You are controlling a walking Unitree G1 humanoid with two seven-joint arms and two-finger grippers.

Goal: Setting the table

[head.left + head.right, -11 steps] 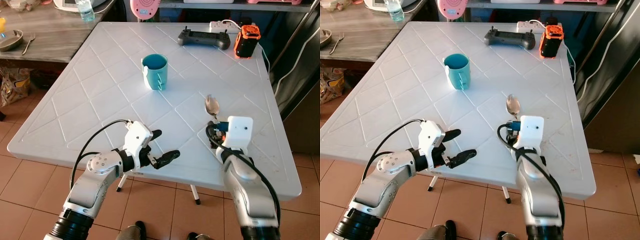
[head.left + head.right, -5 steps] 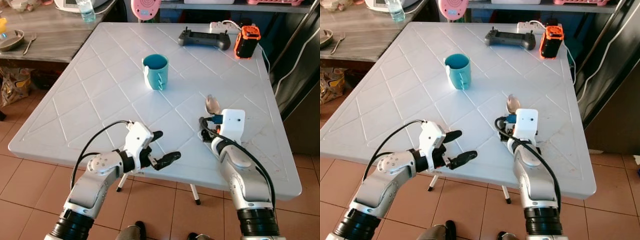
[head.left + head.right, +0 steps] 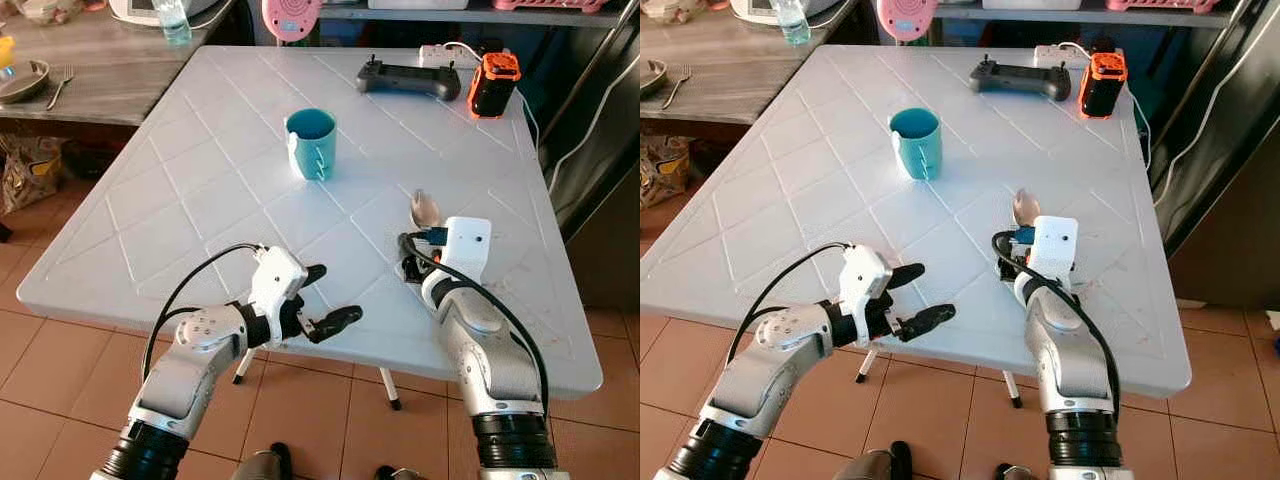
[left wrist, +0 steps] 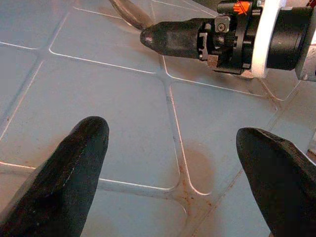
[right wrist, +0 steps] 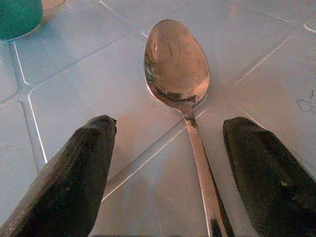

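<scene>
A metal spoon point(image 3: 424, 210) lies on the white table point(image 3: 200, 200) toward its right side, bowl pointing away from me. My right gripper point(image 5: 168, 163) is open and low over the table, one finger on each side of the spoon's handle point(image 5: 202, 163). A teal mug point(image 3: 311, 143) stands upright near the table's middle. My left gripper point(image 3: 325, 297) hovers open at the near edge, left of the right arm. The left wrist view looks across the tabletop at the right gripper's fingertip point(image 4: 173, 38).
At the table's far right lie a black controller point(image 3: 408, 77), an orange and black device point(image 3: 494, 83) and a white power strip point(image 3: 445, 48). A grey wooden table point(image 3: 90, 70) to the left carries a plate point(image 3: 22, 80), fork and bottle. Tiled floor lies below.
My right gripper has advanced over the table toward the spoon and now straddles its handle. The left arm has held its place.
</scene>
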